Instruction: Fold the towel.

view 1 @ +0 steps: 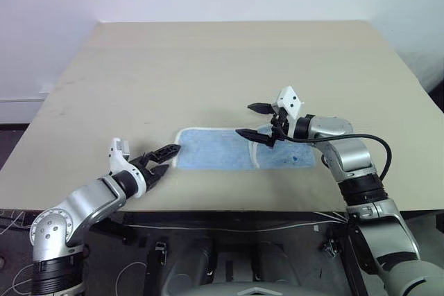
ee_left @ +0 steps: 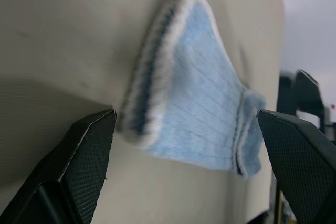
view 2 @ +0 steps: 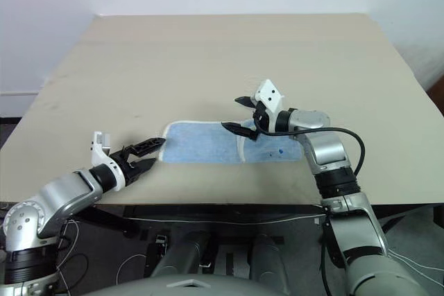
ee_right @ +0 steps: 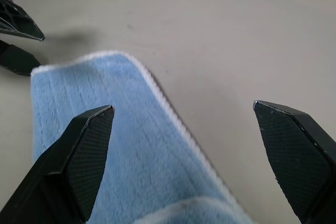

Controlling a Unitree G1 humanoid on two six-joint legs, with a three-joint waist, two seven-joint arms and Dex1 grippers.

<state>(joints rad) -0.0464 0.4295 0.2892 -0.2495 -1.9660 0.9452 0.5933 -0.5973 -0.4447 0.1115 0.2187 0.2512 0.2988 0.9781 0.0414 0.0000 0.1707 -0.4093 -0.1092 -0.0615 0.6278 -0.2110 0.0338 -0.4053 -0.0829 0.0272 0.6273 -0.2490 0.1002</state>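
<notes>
The light blue towel (view 1: 222, 149) lies flat as a long strip with white edging near the table's front edge. Its right end is folded over, and a small dark mark (view 1: 294, 159) shows there. My left gripper (view 1: 173, 157) is open, low over the table just off the towel's left end, with its fingers pointing at that edge (ee_left: 152, 103). My right gripper (view 1: 244, 119) is open and hovers a little above the towel's right half. Nothing is between its fingers (ee_right: 84, 145), and the towel (ee_right: 121, 145) lies below them.
The beige table (view 1: 208, 67) stretches far behind the towel, with a white wall beyond it. The table's front edge (view 1: 229, 210) runs close to the towel's near side. Cables (view 1: 277, 227) hang under that edge.
</notes>
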